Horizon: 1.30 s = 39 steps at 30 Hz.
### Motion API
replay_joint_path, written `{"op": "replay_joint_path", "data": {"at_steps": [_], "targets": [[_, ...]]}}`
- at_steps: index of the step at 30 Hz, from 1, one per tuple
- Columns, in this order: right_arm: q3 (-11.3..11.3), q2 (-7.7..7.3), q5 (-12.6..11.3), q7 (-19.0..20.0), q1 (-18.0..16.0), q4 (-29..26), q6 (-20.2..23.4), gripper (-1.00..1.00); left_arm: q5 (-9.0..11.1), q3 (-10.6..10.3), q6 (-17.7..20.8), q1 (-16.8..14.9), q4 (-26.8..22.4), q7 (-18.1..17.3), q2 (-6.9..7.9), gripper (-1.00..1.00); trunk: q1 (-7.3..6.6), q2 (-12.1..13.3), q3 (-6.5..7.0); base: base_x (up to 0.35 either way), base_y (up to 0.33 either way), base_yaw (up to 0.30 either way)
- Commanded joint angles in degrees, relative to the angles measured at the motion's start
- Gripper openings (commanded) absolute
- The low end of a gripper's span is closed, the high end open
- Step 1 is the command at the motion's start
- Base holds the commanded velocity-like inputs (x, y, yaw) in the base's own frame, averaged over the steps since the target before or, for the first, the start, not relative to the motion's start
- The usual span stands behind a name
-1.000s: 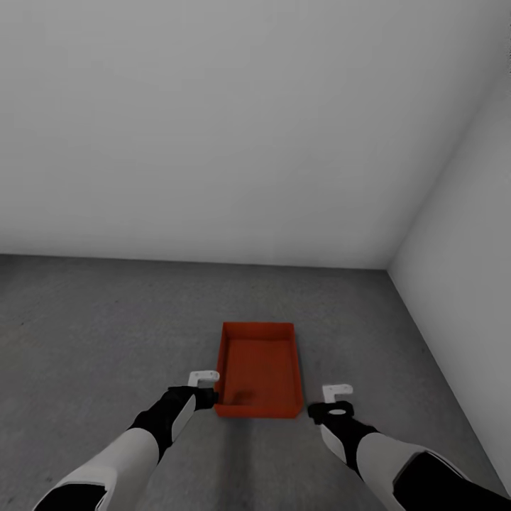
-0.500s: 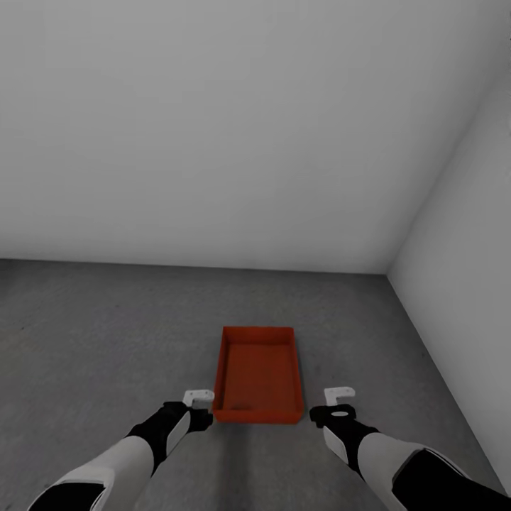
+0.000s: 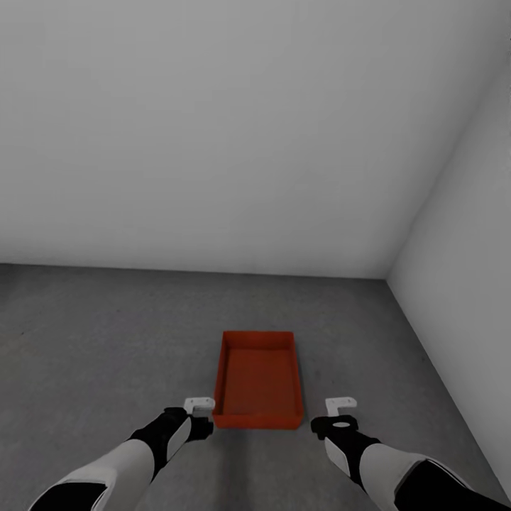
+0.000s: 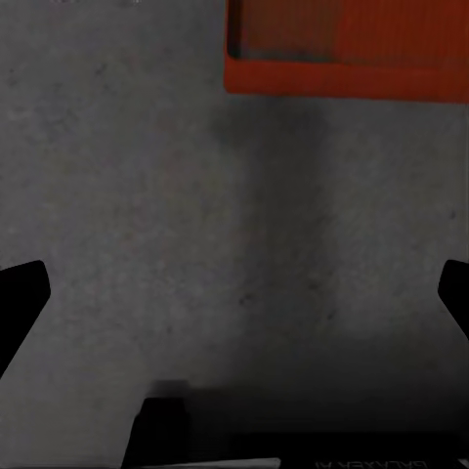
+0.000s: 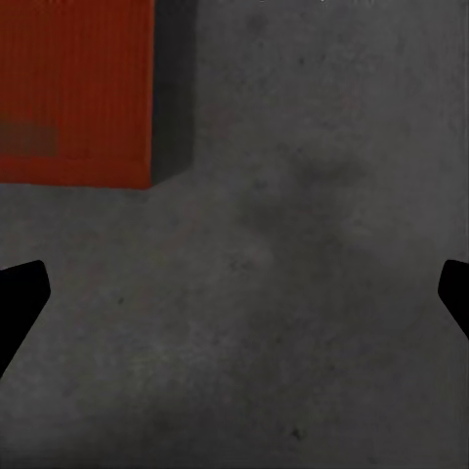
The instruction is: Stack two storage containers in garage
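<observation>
1. Left gripper [image 3: 199, 406] hangs spread and empty, just beside the bin's near corner.
2. Orange-red rectangular lidless plastic container [image 3: 257, 380] sits on the grey concrete floor [image 3: 92, 348].
3. Right gripper [image 3: 340, 405], likewise spread, could nudge it askew when swinging.

grey concrete floor [image 3: 106, 341], orange-red container [image 3: 258, 380] resting on it

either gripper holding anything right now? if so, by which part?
Nothing is held. The left gripper and right gripper are open with bare floor between their jaws, either side of the bin's near end, clear of it.
</observation>
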Motion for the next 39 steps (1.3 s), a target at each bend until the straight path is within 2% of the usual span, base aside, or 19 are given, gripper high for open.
{"op": "replay_joint_path", "data": {"at_steps": [1,6,16,28,32,39], "targets": [[0.5,0.04,-0.4,-0.1,-0.1,0.1,0.0,1.00,0.3,0.0,0.3,0.0,-0.1,0.3,-0.03,1.00,0.00,0.0,0.05,0.000,0.000,-0.004],[0.5,0.02,-0.4,-0.1,0.0,0.1,0.0,1.00,0.3,0.0,0.4,0.0,0.1,0.3,-0.02,1.00,0.00,0.0,0.50,0.000,0.000,-0.042],[0.5,0.02,-0.4,-0.1,0.0,0.1,-0.1,1.00,0.4,0.0,0.4,0.0,1.0,0.2,0.04,1.00,-2.20,4.0,3.20,0.000,0.000,-0.064],[0.5,0.08,-0.4,-0.1,2.5,0.1,-0.1,1.00,0.5,0.1,0.2,0.0,5.4,0.1,0.47,1.00,-4.83,8.8,6.43,0.000,0.000,-0.067],[0.5,0.12,-0.2,-0.1,4.4,0.1,-0.1,1.00,0.5,0.1,0.1,0.0,7.4,0.1,1.02,1.00,-5.71,10.4,7.51,0.000,0.000,-0.067],[0.5,0.12,-0.2,-0.1,8.8,0.1,-0.8,1.00,1.4,0.1,-3.9,0.4,9.8,0.0,3.34,1.00,-7.25,13.2,9.39,0.000,0.000,-0.071]]}}
